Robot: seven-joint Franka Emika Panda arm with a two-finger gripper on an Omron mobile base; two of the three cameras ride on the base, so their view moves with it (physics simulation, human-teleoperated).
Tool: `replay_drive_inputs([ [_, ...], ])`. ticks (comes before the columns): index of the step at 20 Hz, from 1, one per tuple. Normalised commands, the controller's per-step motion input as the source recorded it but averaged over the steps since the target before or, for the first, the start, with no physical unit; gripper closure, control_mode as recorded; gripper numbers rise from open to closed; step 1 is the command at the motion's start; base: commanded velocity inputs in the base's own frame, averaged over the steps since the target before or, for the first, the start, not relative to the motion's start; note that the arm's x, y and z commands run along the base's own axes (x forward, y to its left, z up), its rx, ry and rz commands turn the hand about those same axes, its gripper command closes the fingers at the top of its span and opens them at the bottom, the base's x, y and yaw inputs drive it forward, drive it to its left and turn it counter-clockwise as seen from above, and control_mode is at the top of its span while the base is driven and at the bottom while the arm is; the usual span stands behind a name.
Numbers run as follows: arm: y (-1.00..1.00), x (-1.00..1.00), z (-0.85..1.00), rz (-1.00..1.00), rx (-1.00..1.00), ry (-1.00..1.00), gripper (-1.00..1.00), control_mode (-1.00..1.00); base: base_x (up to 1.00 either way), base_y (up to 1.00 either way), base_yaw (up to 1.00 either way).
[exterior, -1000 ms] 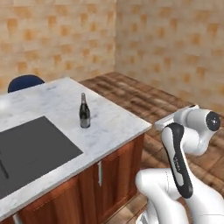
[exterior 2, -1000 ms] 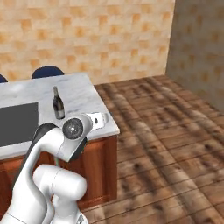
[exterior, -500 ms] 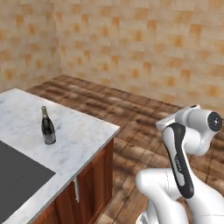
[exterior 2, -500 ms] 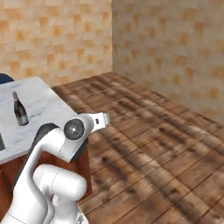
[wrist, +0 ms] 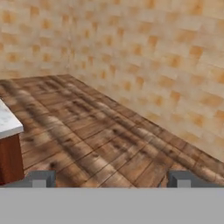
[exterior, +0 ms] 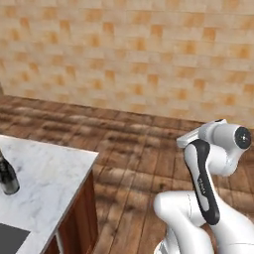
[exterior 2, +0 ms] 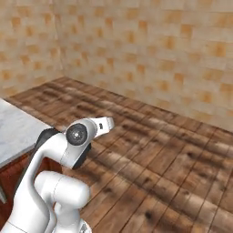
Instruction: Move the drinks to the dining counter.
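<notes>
One dark wine bottle (exterior: 7, 177) stood upright on the marble table (exterior: 47, 186), near its corner at the left edge of the left base view. We judged that one delivered. The other drinks we could not place. Fingers (wrist: 109, 178) stood wide apart and empty in the hand view, aimed over the wooden floor (wrist: 109, 131) toward the tan tiled wall (exterior 2: 150, 50). More fetching seemed left.

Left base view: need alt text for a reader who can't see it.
A white marble-topped counter with a wooden base fills the lower left, with a dark glass bottle standing upright at the frame's left edge. The robot's white arm rises at the lower right, over a wooden plank floor that runs back to a tan tiled wall.
</notes>
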Motion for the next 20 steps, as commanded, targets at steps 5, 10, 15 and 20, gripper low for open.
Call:
replay_drive_inputs([
  [5,0.00,0.00,0.00,0.00,0.00,0.00,-1.00,1.00,0.00,-0.33,-0.49],
  [10,0.00,0.00,0.00,0.00,0.00,0.00,-1.00,1.00,0.00,-0.35,-0.42],
  [15,0.00,0.00,0.00,0.00,0.00,0.00,-1.00,1.00,-0.07,-0.35,-0.33],
  [20,0.00,0.00,0.00,0.00,0.00,0.00,-1.00,1.00,-0.14,-0.43,-0.33],
])
